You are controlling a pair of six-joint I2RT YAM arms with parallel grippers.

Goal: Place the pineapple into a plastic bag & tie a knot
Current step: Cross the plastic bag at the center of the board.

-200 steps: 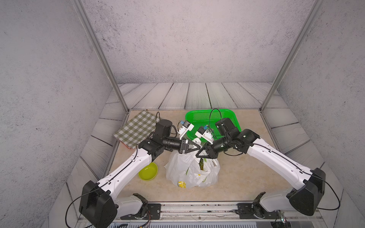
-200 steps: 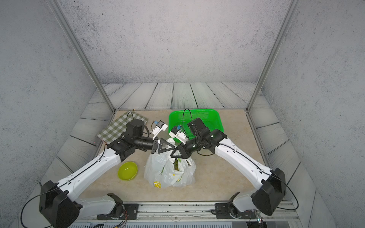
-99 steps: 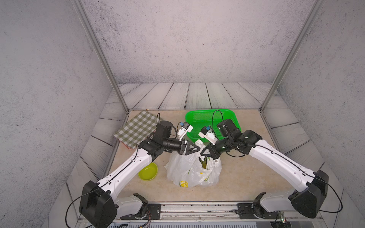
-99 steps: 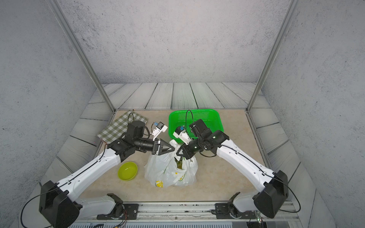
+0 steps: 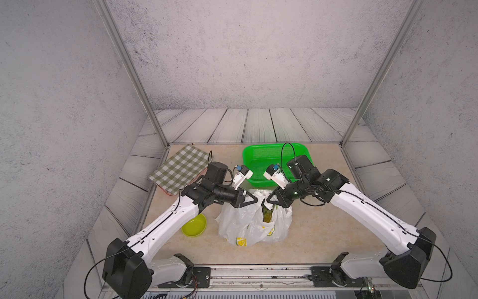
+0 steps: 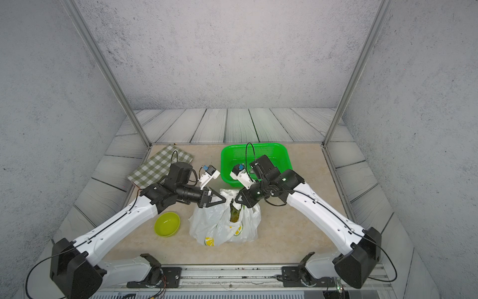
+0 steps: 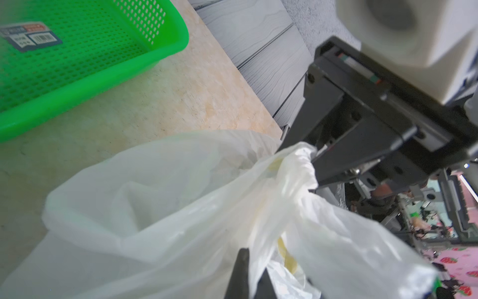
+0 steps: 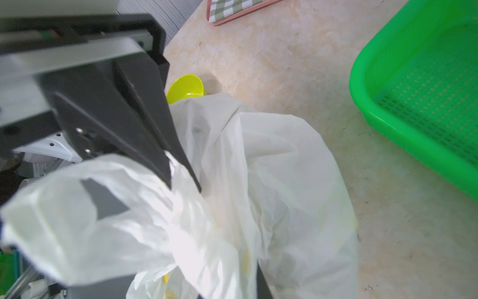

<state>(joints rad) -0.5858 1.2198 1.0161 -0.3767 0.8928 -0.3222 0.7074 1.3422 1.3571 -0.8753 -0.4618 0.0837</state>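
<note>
Scanning left to right: checked cloth (image 5: pixel 181 168) at the back left and lime bowl (image 5: pixel 194 224) nearer the rail, both out of play. Left gripper (image 5: pixel 254 200) next, pointing in level from the bag's left, jaws clenched to a point. Left wrist view shows white film running between its fingertips, so it reads as pinching a handle. Plastic bag (image 5: pixel 240 225) sits slumped on the tabletop (image 5: pixel 323 227) in the middle, directly under and between the two tips, mouth up. Dark green crown of the pineapple (image 5: pixel 267 218) shows through the gap in both top views, so the fruit is already inside. Handles (image 7: pixel 297 163) are gathered into a twisted bunch at the top; no finished knot can be made out. Right gripper (image 5: pixel 269 200) mirrors from the bag's right, jaws still part open at that bunch. Film is between them in the left wrist view and draped over its own fingers in the right wrist view. Green basket (image 5: pixel 258 181) sits behind, apart from the bag.

Key relation: the two tips face each other nearly nose to nose above the bag mouth, with handle film strung between them along the side-to-side line. Both arms are equally near. Judgement: this is the tying step. The next move likely needs the tips to cross or pull apart along that line, and the thin film could slip.
</note>
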